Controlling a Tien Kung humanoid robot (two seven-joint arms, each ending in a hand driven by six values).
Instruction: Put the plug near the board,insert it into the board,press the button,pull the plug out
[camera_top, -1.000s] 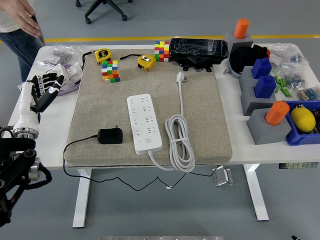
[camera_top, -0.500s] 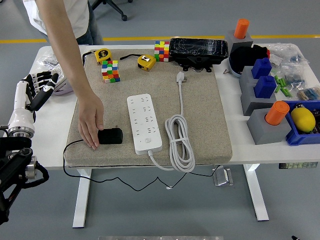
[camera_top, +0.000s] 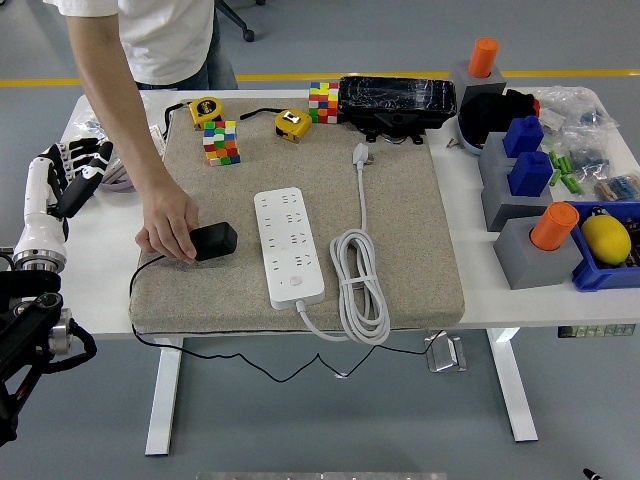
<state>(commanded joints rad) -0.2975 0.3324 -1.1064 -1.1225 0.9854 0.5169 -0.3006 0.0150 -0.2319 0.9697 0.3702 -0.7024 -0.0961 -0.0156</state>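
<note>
A white power strip lies lengthwise in the middle of a tan mat, with its coiled white cord beside it on the right. A black plug adapter lies on the mat left of the strip, with a thin black cable trailing off the table's front. A person's hand reaches from the far side and grips the adapter. My left hand hovers over the table's left edge, fingers relaxed and empty, well left of the adapter. My right hand is out of view.
Two tape measures, two colour cubes and a black case line the mat's far edge. Grey blocks with blue and orange pegs and a bin crowd the right side. Plastic bags lie far left.
The person has reached in, taken hold of the black adapter and shifted it slightly left and farther back. My left hand has drifted a little left.
</note>
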